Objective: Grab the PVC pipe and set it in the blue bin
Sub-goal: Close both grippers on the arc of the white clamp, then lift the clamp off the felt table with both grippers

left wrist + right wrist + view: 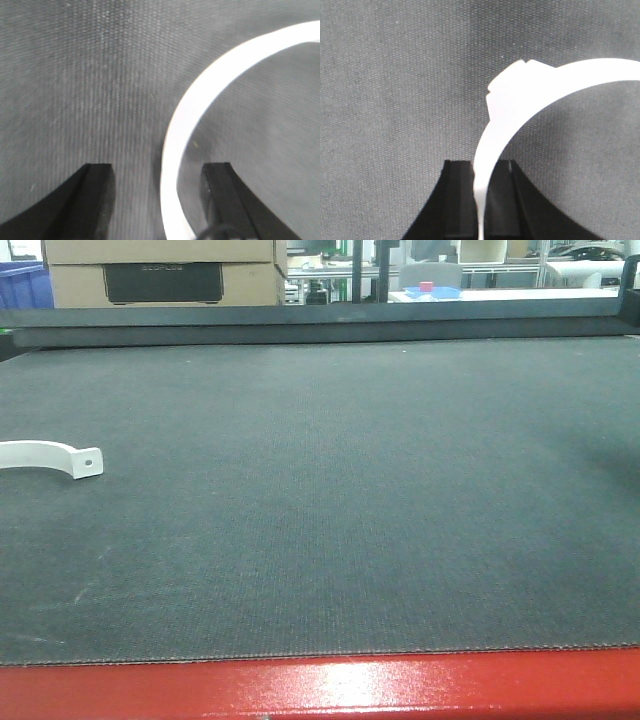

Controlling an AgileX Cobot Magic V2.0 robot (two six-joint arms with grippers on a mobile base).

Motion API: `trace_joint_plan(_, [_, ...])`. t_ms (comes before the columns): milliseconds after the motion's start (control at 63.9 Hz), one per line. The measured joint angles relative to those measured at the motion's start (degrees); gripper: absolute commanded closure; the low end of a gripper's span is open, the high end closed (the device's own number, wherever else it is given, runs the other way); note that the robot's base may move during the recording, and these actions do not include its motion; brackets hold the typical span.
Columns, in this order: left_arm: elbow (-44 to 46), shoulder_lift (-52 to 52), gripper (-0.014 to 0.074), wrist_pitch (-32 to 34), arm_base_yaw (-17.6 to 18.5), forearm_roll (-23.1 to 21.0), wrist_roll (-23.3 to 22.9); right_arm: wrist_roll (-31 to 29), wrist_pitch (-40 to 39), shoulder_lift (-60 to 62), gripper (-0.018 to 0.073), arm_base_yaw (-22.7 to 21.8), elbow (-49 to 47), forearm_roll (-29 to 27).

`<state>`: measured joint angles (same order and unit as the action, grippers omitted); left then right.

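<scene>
A white curved PVC pipe clamp (50,457) with a screw hole in its tab lies on the dark mat at the far left. Neither gripper shows in the front view. In the left wrist view my left gripper (159,172) is open, its jaws straddling a white curved PVC piece (200,110) that lies on the mat. In the right wrist view my right gripper (480,167) is shut on the thin end of another white curved PVC piece (520,90), held over the mat. A blue bin (22,285) shows partly at the far back left.
Cardboard boxes (165,270) stand behind the mat's raised far edge. A red table edge (320,690) runs along the front. A small blue tray with a red item (430,290) sits far back.
</scene>
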<state>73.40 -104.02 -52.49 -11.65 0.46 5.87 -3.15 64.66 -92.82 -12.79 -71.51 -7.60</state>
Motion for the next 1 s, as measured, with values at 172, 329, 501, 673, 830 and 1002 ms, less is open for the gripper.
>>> trace_joint_plan(172, [0.23, -2.21, 0.0321, 0.77, 0.00, 0.10, 0.05, 0.00, 0.00, 0.00, 0.0721, 0.00, 0.00, 0.00])
trace_joint_plan(329, [0.78, -2.76, 0.0399, 0.41, 0.00, 0.10, 0.05, 0.00, 0.00, 0.00, 0.0721, 0.00, 0.00, 0.00])
trace_joint_plan(501, [0.78, -2.76, 0.0707, 0.00, 0.00, -0.02, 0.05, 0.00, -0.10, 0.00, 0.0721, 0.00, 0.00, 0.00])
trace_joint_plan(673, [0.87, -2.47, 0.0707, -0.90, 0.00, -0.46, 0.39, -0.21, -0.44, 1.17, 0.0721, 0.00, 0.00, 0.00])
trace_joint_plan(830, [0.40, 1.17, 0.0707, -2.73, 0.00, -0.91, 0.39, -0.21, -1.89, 4.36, 0.0721, 0.00, 0.00, 0.00])
trace_joint_plan(1002, [0.05, 11.56, 0.0707, -1.80, 1.14, -0.81, -0.91, -0.72, -5.25, 9.67, 0.0721, 0.00, 0.00, 0.00])
